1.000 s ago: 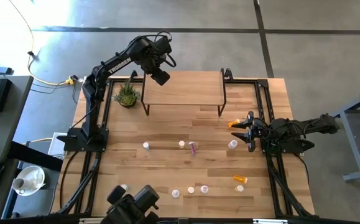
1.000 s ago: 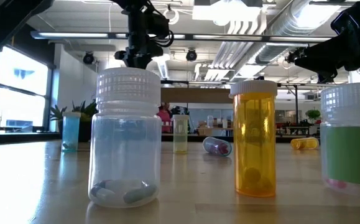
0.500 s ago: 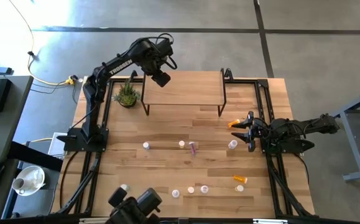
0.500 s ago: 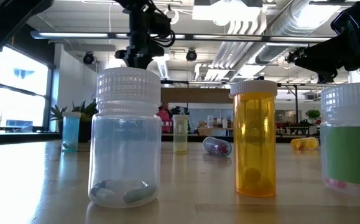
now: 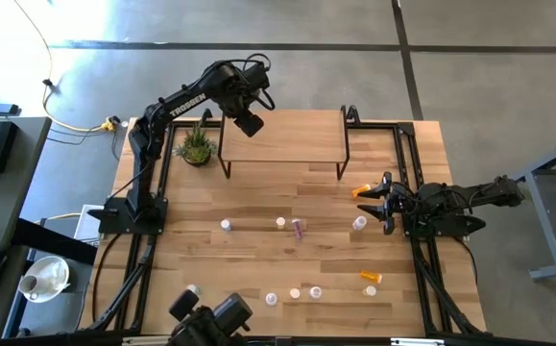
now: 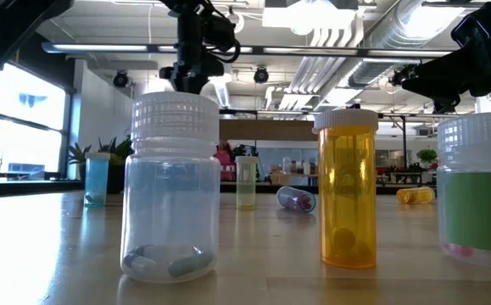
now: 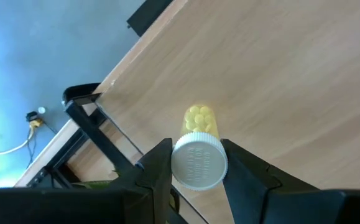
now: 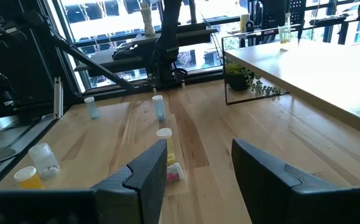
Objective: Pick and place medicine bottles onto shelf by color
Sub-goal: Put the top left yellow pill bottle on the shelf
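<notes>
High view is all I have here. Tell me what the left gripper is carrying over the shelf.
Observer: The left gripper is shut on a yellow bottle, gripped at its white cap; the left wrist view shows it.
Operator: Say whether it's set down.
Observer: Can't tell. In that view the bottle is over the shelf near a corner, contact unclear.
Operator: Report the right gripper.
Observer: The right gripper is open and empty, well above the table; its wrist view shows bare wood between the fingers.
</notes>
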Motion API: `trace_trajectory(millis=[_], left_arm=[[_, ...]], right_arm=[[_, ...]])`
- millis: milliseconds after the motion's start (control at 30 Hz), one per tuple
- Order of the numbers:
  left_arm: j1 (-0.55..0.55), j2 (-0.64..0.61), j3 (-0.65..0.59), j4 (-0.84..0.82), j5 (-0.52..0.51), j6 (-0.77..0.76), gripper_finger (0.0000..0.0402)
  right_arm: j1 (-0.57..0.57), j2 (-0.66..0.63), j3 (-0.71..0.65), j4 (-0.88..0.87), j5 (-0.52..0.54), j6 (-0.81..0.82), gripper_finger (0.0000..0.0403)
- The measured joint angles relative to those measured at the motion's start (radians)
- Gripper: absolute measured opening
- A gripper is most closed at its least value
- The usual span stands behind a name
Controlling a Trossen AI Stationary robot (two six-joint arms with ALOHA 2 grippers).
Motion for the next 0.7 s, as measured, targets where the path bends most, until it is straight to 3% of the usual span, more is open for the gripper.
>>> trace_trajectory(millis=[700], left_arm=[[0.0,0.0,0.0,0.025,0.021,0.025,0.0165]], right_arm=[[0.0,0.0,0.0,0.0,0.0,0.0,0.0172]])
